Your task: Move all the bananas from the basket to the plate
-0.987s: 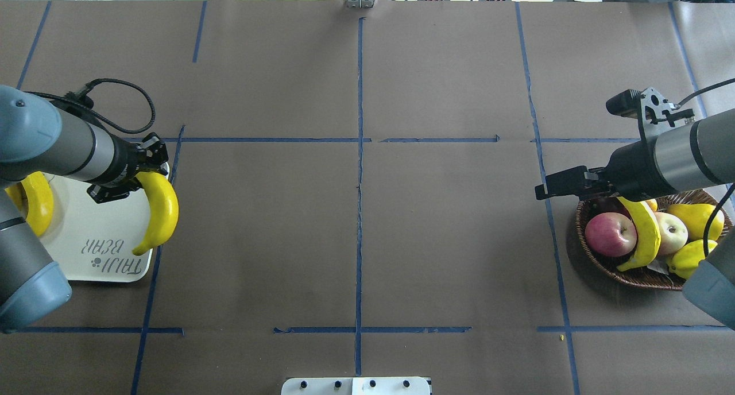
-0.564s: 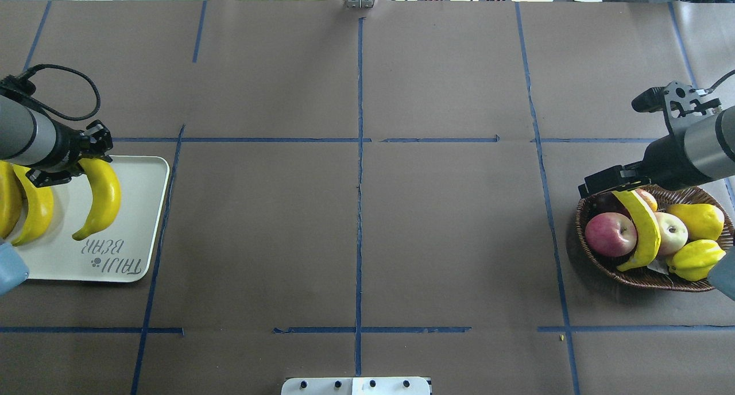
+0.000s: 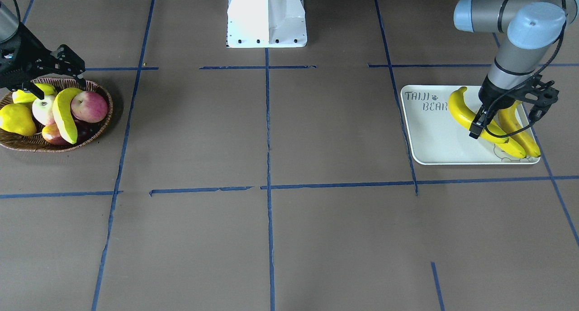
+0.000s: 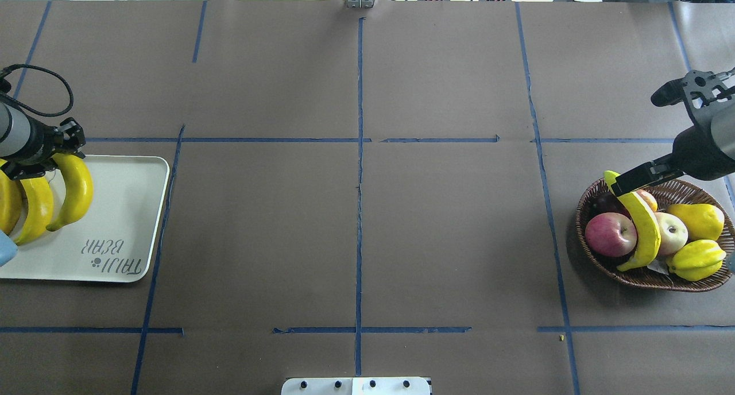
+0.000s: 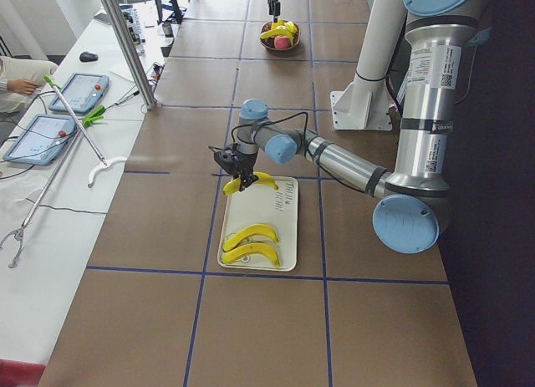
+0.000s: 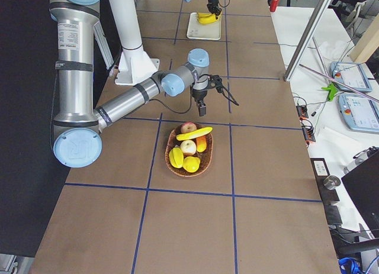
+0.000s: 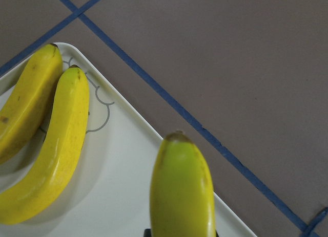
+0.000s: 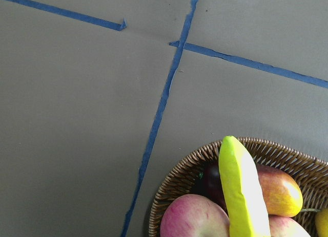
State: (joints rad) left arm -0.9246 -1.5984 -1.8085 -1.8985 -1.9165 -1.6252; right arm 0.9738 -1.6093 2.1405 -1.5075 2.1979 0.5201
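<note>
- Yellow count first: where are the bananas?
- Two bananas [image 4: 35,208] lie side by side on the plate [image 4: 123,211], at the desk's left edge. A third banana [image 4: 72,194] hangs over the plate just beside them. The left hand [image 4: 50,161] pinches it near its middle, long axis parallel to theirs. It doesn't touch the plate yet.
- And the fourth?
- Last banana [image 4: 646,228] sits in the basket [image 4: 643,280] by the desk's right edge, draped over the apples [image 4: 610,234] and other fruit. Long axis runs from the desk's far edge toward the robot's edge, with the far tip raised at the basket rim.
- Right hand?
- Right hand [image 4: 634,179] hovers over the banana's middle, spread wide, holding nothing. The banana's body lies beneath it.
- What does the next pick turn on?
- My read: the right arm is far nearer. It should drop and close across the banana's short axis, near the middle. The left still needs to lower its banana, then let go. Three of four nearly done.
</note>
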